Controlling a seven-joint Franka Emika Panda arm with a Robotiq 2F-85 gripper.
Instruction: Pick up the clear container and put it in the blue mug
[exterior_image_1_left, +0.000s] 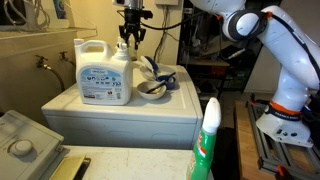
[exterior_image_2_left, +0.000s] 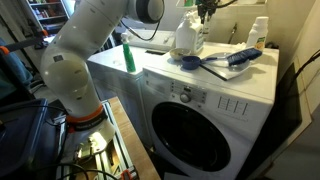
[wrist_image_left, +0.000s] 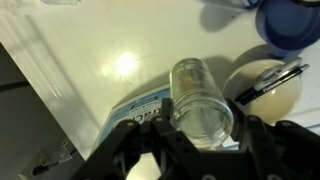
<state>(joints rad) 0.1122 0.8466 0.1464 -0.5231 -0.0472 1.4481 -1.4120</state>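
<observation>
Right, the white tabletop (exterior_image_2_left: 240, 88) turns out to be the lid of a front-loading washer, and only that exterior view shows the round door below. The white arm (exterior_image_1_left: 285, 60) reaches in over it. The big white detergent jug (exterior_image_1_left: 105, 72) stands upright, and the wrist view catches just a corner of its blue label. A green bottle (exterior_image_1_left: 208, 140) looms blurred in the foreground of one exterior view and stands small at the tabletop's edge in the other (exterior_image_2_left: 129, 58).

Down to the small stuff: the brownish bowl (wrist_image_left: 262, 92) has a dark stick lying across it. The blue mug (wrist_image_left: 290, 22) peeks in at the top corner, just beyond the bowl.

The wrist view tells the real story. The clear container (wrist_image_left: 200, 95) sits between the dark fingers, off the surface, above the jug's label and beside the bowl, not in the mug. The pincer (wrist_image_left: 203, 128) is clenched on it. From outside, the pincer (exterior_image_1_left: 130, 42) hangs above the jug, the container faint but visible.
</observation>
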